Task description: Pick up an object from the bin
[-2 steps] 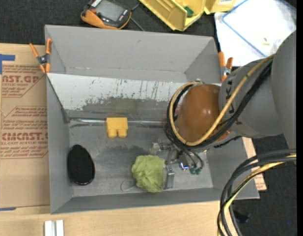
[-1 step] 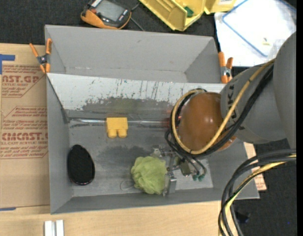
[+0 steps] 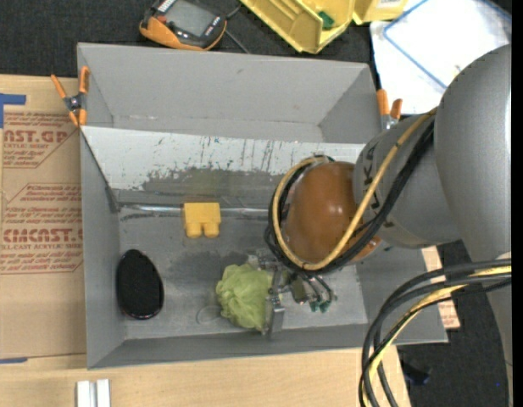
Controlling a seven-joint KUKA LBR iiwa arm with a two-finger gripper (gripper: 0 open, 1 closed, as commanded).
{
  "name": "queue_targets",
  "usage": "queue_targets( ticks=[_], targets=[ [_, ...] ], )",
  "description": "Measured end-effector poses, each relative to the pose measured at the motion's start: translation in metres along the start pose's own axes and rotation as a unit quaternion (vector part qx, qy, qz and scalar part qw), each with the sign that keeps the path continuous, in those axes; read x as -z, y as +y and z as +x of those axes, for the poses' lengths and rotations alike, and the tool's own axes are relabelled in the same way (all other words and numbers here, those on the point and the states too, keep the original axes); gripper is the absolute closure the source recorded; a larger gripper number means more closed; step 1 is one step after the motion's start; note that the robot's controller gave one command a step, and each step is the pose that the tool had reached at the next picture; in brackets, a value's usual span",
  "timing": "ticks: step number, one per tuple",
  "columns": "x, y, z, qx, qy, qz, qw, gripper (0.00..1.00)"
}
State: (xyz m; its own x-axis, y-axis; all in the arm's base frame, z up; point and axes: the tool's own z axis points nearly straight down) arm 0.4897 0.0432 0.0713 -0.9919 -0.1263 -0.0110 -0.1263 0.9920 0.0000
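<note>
My gripper (image 3: 274, 303) is low in the bin near the front wall, right of centre, below the arm's orange-brown cover. A crumpled light-green soft thing (image 3: 242, 293) lies right against the gripper's left side, touching its metal fingertip. Whether the green thing sits between the fingers is hidden. A small yellow block (image 3: 202, 220) with two studs rests on the bin floor further back and to the left. A black oval object (image 3: 139, 285) lies at the front left corner.
The arm with its cables covers the right part of the bin. The bin's sloping back wall rises behind the yellow block. Open floor lies between the black oval and the green thing.
</note>
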Motion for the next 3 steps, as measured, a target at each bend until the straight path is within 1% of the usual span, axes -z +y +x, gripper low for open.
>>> queue_targets(
  ticks=[1, 2, 3],
  targets=[
    [0.0115, 0.0112, 0.0069, 0.035, 0.0012, 0.002, 0.9994, 1.0],
    [0.0115, 0.0112, 0.0069, 0.035, 0.0012, 0.002, 0.9994, 1.0],
    [0.0031, 0.019, -0.0007, 0.062, 0.0008, 0.002, 0.9981, 1.0]
  ],
)
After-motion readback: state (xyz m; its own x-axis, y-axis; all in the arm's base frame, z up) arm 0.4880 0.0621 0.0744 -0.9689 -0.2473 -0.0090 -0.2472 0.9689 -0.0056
